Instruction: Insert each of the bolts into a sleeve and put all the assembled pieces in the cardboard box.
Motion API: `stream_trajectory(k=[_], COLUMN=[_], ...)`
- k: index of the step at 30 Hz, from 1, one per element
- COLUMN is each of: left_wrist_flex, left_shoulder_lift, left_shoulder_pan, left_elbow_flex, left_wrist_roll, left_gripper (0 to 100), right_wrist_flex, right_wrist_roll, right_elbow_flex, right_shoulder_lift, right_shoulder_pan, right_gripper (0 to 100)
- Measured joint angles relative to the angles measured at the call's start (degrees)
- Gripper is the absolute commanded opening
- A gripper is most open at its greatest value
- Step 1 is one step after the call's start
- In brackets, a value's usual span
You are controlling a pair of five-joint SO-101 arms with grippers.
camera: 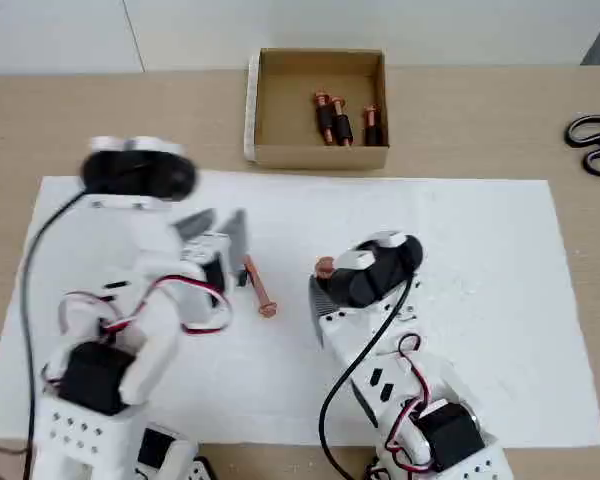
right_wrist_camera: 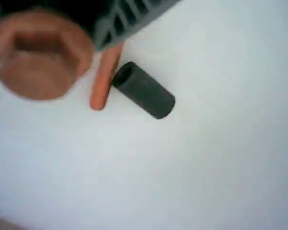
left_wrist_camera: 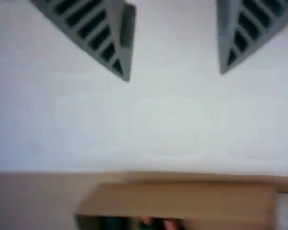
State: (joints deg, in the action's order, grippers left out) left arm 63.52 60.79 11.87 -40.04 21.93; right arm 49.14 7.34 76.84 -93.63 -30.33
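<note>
Bolt [right_wrist_camera: 102, 82] shaft just beside black sleeve [right_wrist_camera: 145, 91]

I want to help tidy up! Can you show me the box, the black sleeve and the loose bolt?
box [camera: 320, 157], high view, on its front wall.
sleeve [right_wrist_camera: 145, 91], right wrist view, on its round side.
loose bolt [camera: 257, 284], high view, middle of its shaft.

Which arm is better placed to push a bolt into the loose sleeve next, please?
Right. The right gripper holds a bolt; the left gripper hangs open and empty over the paper.
</note>
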Motion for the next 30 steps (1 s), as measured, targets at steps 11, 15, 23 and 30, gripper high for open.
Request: stream_trajectory(k=[11, 15, 23, 30], left_wrist_flex=[0.44, -0.70, -0.88, -0.88], left_shoulder_lift=[3.69, 3.69, 3.60, 3.69], left_shoulder_pan=[-28.57, -29.63, -29.71, -29.98], left_elbow_flex=[-8.62, -12.04, -14.33, -14.68], left_wrist_roll=[-13.36, -15.47, -16.00, -16.00], left_gripper=[12, 12, 12, 12], right_wrist_flex=[-12.66, -14.15, -14.68, -14.68], right_wrist_roll=[-1.85, -3.08, -3.16, -3.16], right_elbow_flex=[-2.55, -15.91, -59.43, -92.57], right_shoulder_lift=[5.10, 19.25, 66.37, 107.60], right_shoulder_pan=[18.11, 19.69, 19.69, 15.56], right_gripper=[0.4, 0.4, 0.4, 0.4])
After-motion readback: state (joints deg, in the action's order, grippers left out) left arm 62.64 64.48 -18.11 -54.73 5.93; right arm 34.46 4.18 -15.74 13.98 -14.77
